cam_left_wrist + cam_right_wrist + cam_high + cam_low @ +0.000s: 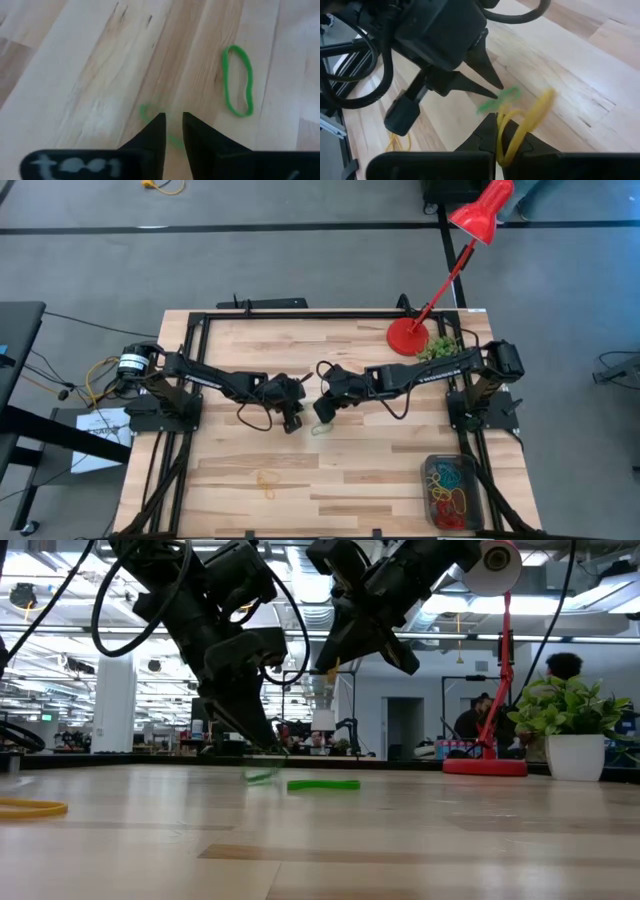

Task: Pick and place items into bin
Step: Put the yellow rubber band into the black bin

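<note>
At table centre, left gripper [173, 131] hovers slightly parted, empty, tips over a blurred green loop [146, 111]; second green loop [238, 81] lies just beside. Right gripper [496, 131] pinches a yellow loop [530, 122]. Bin [452, 490] sits well apart, nearer the right arm.

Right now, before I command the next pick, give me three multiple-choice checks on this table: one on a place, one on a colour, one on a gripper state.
1. Where does the bin sit in the high view?
A. near the left arm's base
B. at the table's near right corner
C. beside the red lamp base

2. What colour is the loop in the right gripper?
A. yellow
B. blue
C. red

3. How do the left gripper's fingers stand?
A. spread wide
B. clamped on the bin's rim
C. a narrow gap, a blurred green loop at their tips

Answers: 1 B, the high view shows it there. 2 A, a yellow loop hangs from its shut fingers. 3 C, the left wrist view shows the slit.
</note>
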